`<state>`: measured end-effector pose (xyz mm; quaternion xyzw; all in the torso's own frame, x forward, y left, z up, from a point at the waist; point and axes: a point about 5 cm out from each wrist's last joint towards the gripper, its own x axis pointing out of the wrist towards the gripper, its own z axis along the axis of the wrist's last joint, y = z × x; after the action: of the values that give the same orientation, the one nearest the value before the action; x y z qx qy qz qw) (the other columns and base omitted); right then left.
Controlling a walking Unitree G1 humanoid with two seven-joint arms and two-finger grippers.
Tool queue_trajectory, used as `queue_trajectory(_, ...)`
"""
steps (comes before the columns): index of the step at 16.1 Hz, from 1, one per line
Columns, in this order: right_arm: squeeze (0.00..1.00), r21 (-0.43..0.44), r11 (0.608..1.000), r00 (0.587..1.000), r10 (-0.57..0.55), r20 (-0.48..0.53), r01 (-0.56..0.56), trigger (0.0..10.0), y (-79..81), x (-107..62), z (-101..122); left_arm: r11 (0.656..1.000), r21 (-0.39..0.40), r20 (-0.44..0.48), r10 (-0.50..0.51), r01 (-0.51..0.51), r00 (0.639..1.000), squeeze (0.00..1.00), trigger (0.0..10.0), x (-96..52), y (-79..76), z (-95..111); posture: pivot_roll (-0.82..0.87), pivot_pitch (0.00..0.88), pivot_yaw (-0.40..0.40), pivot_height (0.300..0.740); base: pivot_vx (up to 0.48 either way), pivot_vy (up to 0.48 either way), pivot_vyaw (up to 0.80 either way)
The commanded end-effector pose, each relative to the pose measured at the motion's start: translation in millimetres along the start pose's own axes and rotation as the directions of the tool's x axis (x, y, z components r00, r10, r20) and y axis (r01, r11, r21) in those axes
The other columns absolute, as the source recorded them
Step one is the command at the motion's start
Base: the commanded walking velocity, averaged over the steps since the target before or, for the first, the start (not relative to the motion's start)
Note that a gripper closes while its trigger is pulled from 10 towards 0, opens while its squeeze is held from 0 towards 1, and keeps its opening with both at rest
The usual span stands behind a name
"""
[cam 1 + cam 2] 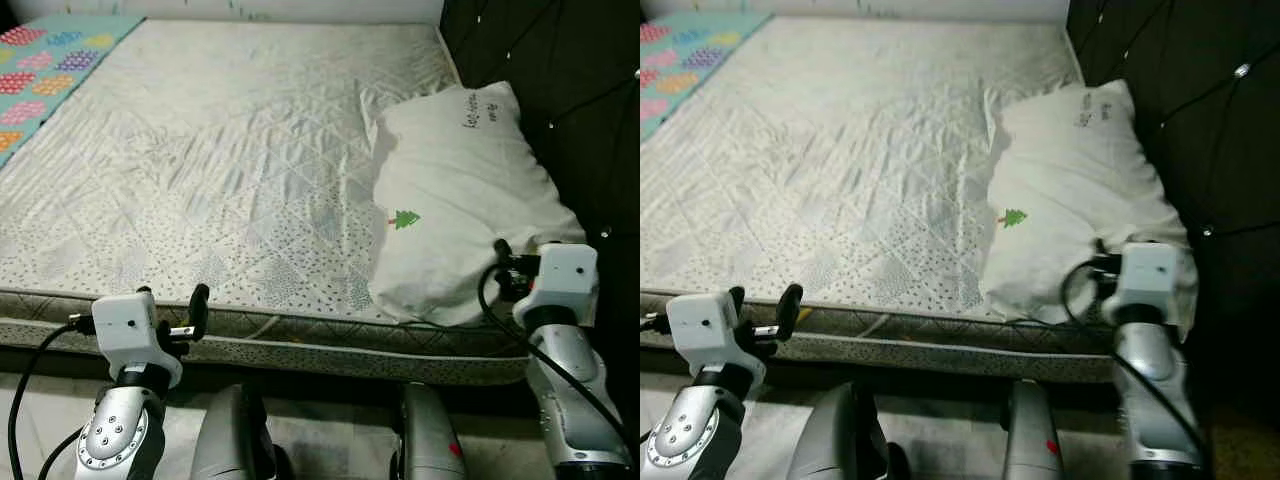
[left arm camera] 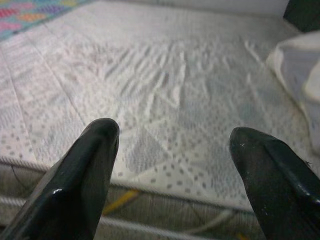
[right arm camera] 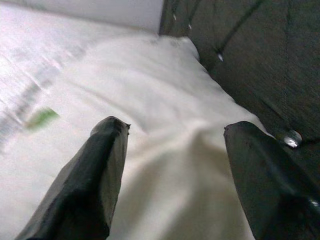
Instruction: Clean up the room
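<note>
The pillow point(image 1: 462, 200) lies on the bed point(image 1: 230, 160) just ahead of the wide-open, empty right hand point(image 3: 172, 145), and looks soft, light and floppy, best pinched at its near corner; the left hand point(image 2: 172, 150) gapes empty too.

A quilted, matt cloth mattress point(image 1: 230, 160) is lying creased and speckled beside a soft white fabric pillow point(image 1: 465, 200) (a small green tree printed on it), while a dark tufted headboard point(image 1: 560, 80) is showing shiny studs. The left gripper point(image 2: 172, 165) fingers point(image 2: 85, 175) are gleaming like glossy black plastic.
</note>
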<state>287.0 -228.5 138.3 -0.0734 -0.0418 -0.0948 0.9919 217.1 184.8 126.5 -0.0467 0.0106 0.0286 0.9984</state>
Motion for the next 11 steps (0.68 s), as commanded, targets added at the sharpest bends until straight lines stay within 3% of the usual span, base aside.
queue_trajectory(1, 1.0, 0.029, 1.0, 1.0, 0.007, 0.009, -0.007, 10.0, 6.2, -2.3, 3, 1.0, 0.008, -0.002, 0.021, -0.021, 1.0, 0.0, 10.0, 1.1, 2.7, -3, -0.09, 0.031, 0.052, 0.588, 0.0, 0.0, 0.0)
queue_trajectory(5, 1.0, 0.145, 0.986, 0.996, 0.081, 0.02, -0.083, 10.0, 40.0, -3.1, 11, 1.0, -0.008, 0.036, 0.022, -0.022, 0.999, 0.0, 10.0, 13.0, -2.3, -4, -0.09, 0.0, 0.053, 0.588, 0.0, 0.0, 0.0)
queue_trajectory(6, 0.0, 0.172, 0.979, 0.994, 0.105, 0.033, -0.109, 10.0, 48.8, 1.2, 17, 1.0, -0.01, 0.048, 0.019, -0.019, 0.999, 0.0, 10.0, 17.9, -4.1, -6, -0.1, 0.0, 0.054, 0.588, 0.0, 0.0, 0.0)
queue_trajectory(11, 0.0, 0.253, 0.956, 0.988, 0.124, 0.095, -0.145, 10.0, 63.4, 21.1, 35, 1.0, -0.01, 0.076, 0.008, -0.007, 0.997, 0.0, 10.0, 30.3, -6.9, -6, -0.1, 0.0, 0.06, 0.597, 0.0, 0.0, 0.0)
